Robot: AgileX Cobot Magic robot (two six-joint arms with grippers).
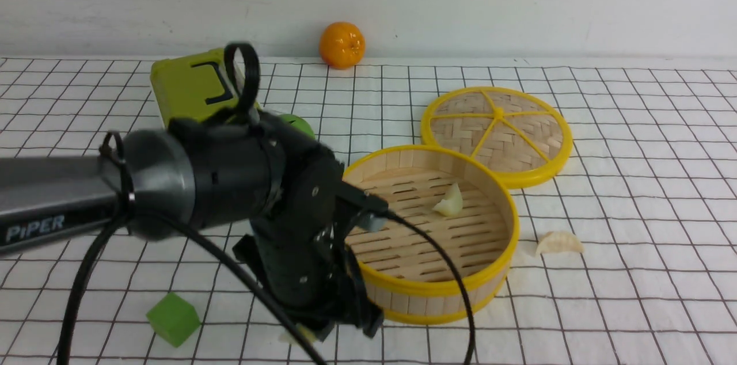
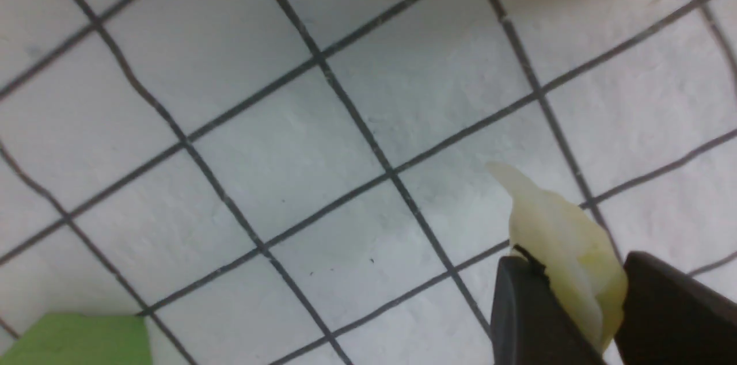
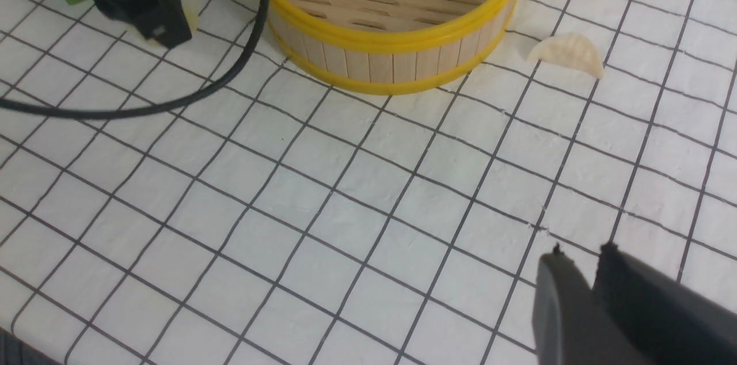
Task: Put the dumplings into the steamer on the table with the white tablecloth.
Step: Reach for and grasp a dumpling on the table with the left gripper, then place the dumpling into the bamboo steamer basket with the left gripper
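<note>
The steamer (image 1: pixel 443 290) stands mid-table on the checked white tablecloth (image 1: pixel 633 152); it also shows in the right wrist view (image 3: pixel 397 60). One dumpling (image 1: pixel 449 201) lies inside it. A second dumpling (image 1: pixel 558 243) lies on the cloth just right of the steamer, seen too in the right wrist view (image 3: pixel 567 53). My left gripper (image 2: pixel 576 278) is shut on a third, pale yellowish dumpling (image 2: pixel 567 244), low over the cloth at the steamer's front left (image 1: pixel 299 335). My right gripper (image 3: pixel 578 258) is part open and empty, above bare cloth in front of the steamer.
The steamer's woven lid (image 1: pixel 498 135) lies flat behind it on the right. An orange (image 1: pixel 342 44) sits at the back wall. A yellow-green box (image 1: pixel 190 86) and a green ball (image 1: pixel 299 123) stand behind my left arm. A green cube (image 1: pixel 173 319) lies front left.
</note>
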